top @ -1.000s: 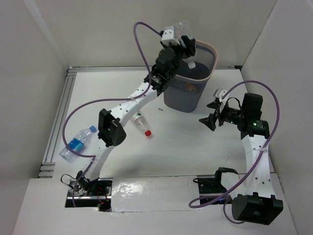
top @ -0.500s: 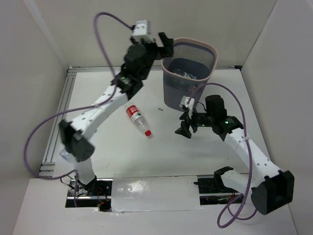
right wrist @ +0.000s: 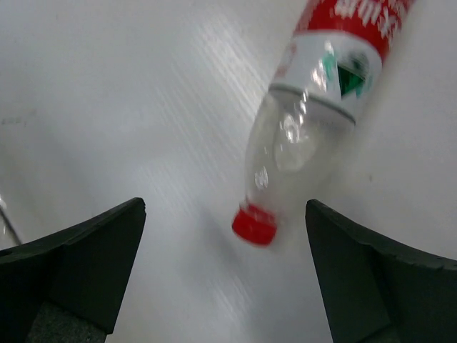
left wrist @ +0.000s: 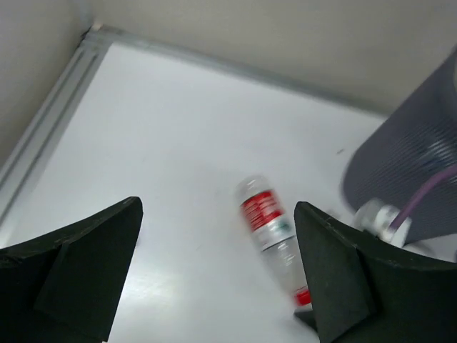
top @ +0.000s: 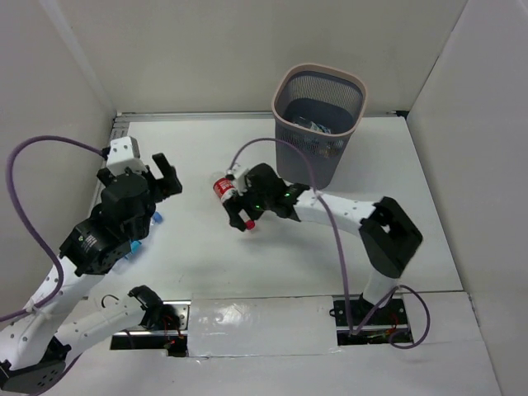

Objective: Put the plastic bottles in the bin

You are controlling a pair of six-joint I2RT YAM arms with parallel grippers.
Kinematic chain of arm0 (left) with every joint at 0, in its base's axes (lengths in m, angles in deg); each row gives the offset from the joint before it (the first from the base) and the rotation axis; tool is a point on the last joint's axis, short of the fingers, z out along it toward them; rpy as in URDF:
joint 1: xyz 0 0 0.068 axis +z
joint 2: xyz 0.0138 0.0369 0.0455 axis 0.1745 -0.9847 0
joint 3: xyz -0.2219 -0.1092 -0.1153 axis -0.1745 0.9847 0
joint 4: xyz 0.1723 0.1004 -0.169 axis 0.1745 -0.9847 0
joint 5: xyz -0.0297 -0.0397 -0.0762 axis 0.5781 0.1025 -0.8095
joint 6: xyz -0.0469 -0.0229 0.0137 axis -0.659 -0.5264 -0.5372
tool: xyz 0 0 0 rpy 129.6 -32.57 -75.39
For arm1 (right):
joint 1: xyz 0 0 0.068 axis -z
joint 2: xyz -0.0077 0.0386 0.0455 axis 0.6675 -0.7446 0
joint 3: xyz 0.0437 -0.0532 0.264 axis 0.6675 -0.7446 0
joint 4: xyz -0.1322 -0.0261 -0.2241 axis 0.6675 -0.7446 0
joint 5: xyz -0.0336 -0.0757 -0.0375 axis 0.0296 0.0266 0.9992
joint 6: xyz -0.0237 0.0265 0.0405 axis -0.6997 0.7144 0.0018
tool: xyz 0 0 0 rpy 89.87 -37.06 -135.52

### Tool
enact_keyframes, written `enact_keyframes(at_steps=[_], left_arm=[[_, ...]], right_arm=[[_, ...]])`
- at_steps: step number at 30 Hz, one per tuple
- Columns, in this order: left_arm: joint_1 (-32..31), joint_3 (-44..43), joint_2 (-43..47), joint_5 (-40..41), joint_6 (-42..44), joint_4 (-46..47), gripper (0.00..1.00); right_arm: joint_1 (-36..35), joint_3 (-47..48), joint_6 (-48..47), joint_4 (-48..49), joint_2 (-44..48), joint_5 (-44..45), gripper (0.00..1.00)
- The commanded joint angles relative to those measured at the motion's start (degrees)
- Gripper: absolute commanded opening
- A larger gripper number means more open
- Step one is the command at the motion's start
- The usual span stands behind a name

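Observation:
The grey mesh bin (top: 318, 161) stands at the back, with clear bottles lying inside it. The red-label bottle (top: 223, 189) lies on the table left of the bin, its red cap (top: 249, 223) toward me. My right gripper (top: 236, 209) is open and hovers just over this bottle's neck; in the right wrist view the bottle (right wrist: 321, 107) and cap (right wrist: 255, 225) lie between the open fingers (right wrist: 86, 257). My left gripper (top: 136, 175) is open and empty at the far left. It sees the bottle (left wrist: 268, 221) and bin (left wrist: 421, 171) ahead. A blue-label bottle (top: 134, 247) is mostly hidden under the left arm.
White walls close the table on three sides. A metal rail (top: 103, 194) runs along the left edge. The right arm's purple cable (top: 330, 223) loops across the table in front of the bin.
My left arm has swung away from the bin, down to the near left, with its gripper empty. My right arm has reached left and now sits over the red-label bottle.

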Motion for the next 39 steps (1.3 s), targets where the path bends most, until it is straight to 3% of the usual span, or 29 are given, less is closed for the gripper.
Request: enact_keyframes(at_steps=[1,5,6,12,14,17,18,19,22,26,28,31,33,39], left_arm=[[2.16,1.63,2.80,0.00,-1.28,-15.16,1.00],[4.36,3.83,3.41,-0.01,-1.90,-20.27,1.00],[4.97,5.39,2.80,-0.53,-0.16,-20.27,1.00],[7.26,7.61,1.48,1.05,2.14,-20.89,1.00],[8.31,9.79,1.48,1.05,5.29,-16.77,1.00],[11.38,11.12,1.48,-2.02,9.69,-12.63,1.00],[13.57,11.82,0.69,-2.90,10.31,-11.15,1.00],[14.98,11.82,-0.44,-4.04,11.28,-10.43,1.00],[20.87,12.87,-1.85,-9.39,14.44,-7.54,1.00],[30.70,12.88,-6.06,-20.45,17.08,-6.30,1.00],[31.52,12.88,-8.35,-21.28,17.09,-6.30,1.00],[34.06,12.27,-14.76,-21.79,15.59,-7.17,1.00],[34.59,11.74,-17.49,-22.33,15.07,-7.70,1.00],[33.37,11.74,-24.44,-20.93,17.08,-5.77,1.00]], right_arm=[[-3.31,10.17,6.69,3.33,-7.15,15.20,1.00],[-3.31,16.85,7.23,3.33,-16.98,16.16,1.00],[-3.92,21.13,7.23,1.41,-20.24,21.13,1.00],[-3.92,23.55,5.57,0.87,-25.45,25.40,1.00],[-3.92,24.16,5.56,0.87,-26.32,24.87,0.99],[-2.79,25.21,3.81,0.25,-27.12,21.63,0.86],[-2.26,25.22,3.02,-0.27,-27.12,20.49,0.69],[-2.25,25.22,2.23,-0.28,-26.34,19.34,0.59],[-1.02,27.83,-2.42,-3.07,-21.95,10.66,0.41],[4.50,39.69,-5.78,-10.99,-17.11,-7.26,0.31],[6.61,49.67,-4.99,-13.36,-15.88,-9.83,0.29],[11.10,62.95,-2.45,-16.70,-15.87,-11.08,0.28],[14.34,66.60,-0.87,-16.71,-14.04,-11.69,0.28],[19.71,65.39,-1.47,-14.78,-8.24,-2.40,0.29]])
